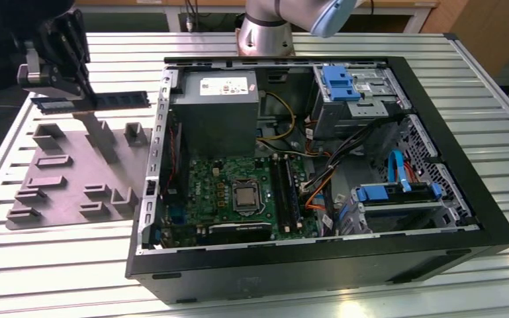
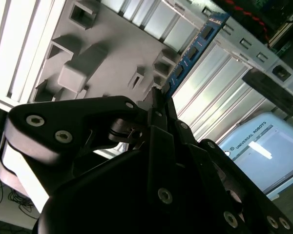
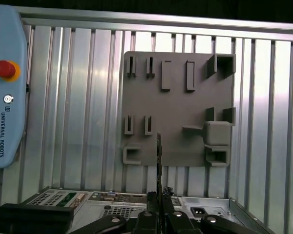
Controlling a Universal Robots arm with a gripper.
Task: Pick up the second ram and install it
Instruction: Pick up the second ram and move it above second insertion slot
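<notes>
Exterior view: gripper (image 1: 60, 99) is holding the second ram (image 1: 95, 102) level above the grey fixture plate (image 1: 69, 169), to the exterior view's left of the open computer case (image 1: 466, 218).

Second wrist view: fingers (image 2: 158, 105) are clamping the stick's end.

First wrist view: ram is showing edge-on over the plate.

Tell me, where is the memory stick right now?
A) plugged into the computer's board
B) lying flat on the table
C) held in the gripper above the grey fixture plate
C: the gripper pinches the memory stick in the air over the grey fixture plate, outside the computer case.
</notes>
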